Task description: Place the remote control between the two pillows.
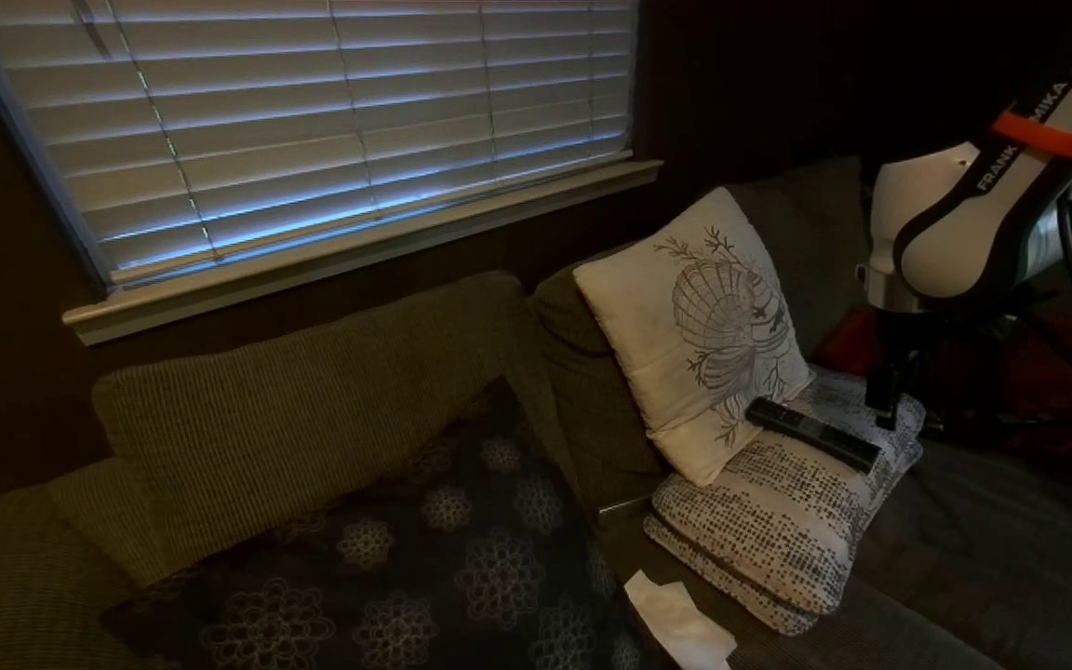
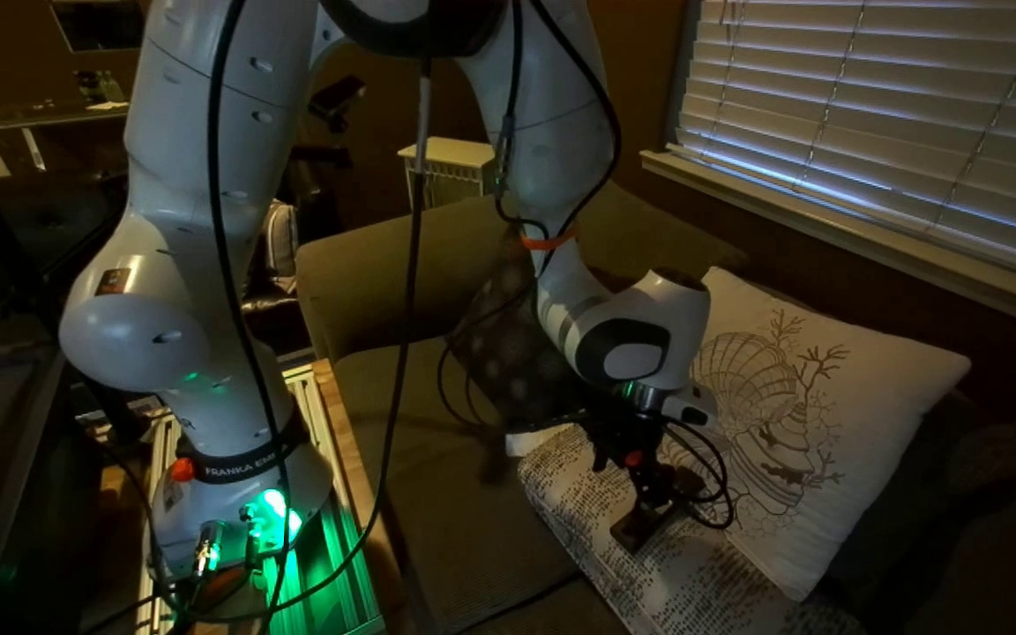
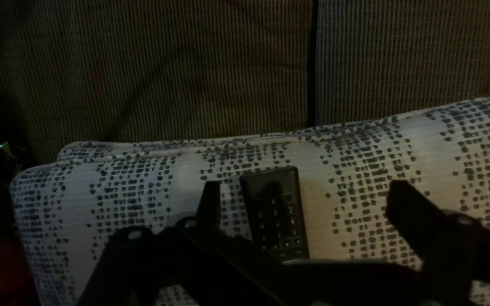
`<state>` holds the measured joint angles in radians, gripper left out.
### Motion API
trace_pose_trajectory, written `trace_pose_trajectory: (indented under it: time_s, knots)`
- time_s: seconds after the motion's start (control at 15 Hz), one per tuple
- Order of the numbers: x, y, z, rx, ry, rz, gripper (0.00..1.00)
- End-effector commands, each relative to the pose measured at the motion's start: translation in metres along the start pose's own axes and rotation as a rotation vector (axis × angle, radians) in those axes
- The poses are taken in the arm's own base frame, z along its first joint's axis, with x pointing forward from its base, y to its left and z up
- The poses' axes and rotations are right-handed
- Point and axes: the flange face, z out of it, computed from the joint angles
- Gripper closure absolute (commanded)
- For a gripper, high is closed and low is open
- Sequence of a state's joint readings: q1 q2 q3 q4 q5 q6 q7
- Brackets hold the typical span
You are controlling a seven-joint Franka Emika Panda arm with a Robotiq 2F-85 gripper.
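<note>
The black remote control [image 1: 813, 434] lies on top of the speckled pillow [image 1: 759, 521], with one end at the foot of the upright cream shell pillow [image 1: 703, 335]. The remote also shows in an exterior view [image 2: 636, 532] and the wrist view [image 3: 277, 208]; its lower part there is hidden by the gripper. The speckled pillow fills much of the wrist view [image 3: 368, 199]; the shell pillow is out of that view. My gripper [image 3: 304, 185] is open. In the wrist view the remote shows between its fingers, nearer the left one. The gripper [image 1: 886, 409] appears beside the remote's outer end.
A large navy patterned cushion [image 1: 443, 568] leans on the sofa [image 1: 313, 409]. A crumpled white paper [image 1: 680, 622] lies beside the speckled pillow. A windowsill [image 2: 825, 225] runs behind the sofa. Black cables [image 2: 720, 481] hang around the gripper and along the arm.
</note>
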<state>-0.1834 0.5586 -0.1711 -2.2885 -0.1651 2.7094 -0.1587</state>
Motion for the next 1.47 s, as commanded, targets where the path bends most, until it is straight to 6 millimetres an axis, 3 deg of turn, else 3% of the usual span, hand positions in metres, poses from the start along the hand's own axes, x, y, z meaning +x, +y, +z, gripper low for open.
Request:
trace_pose_trajectory:
  time_s: [0.0, 0.13, 0.53, 0.8, 1.4]
  knots:
    - [0.016, -0.002, 0.014, 0.011, -0.012, -0.026, 0.0]
    - [0.01, -0.004, 0.01, 0.002, -0.009, -0.011, 0.0]
    - [0.016, -0.006, 0.016, -0.008, -0.006, -0.006, 0.0]
    - [0.025, -0.007, 0.024, -0.041, 0.085, -0.038, 0.0]
    - [0.032, -0.018, 0.068, -0.054, 0.21, -0.081, 0.0]
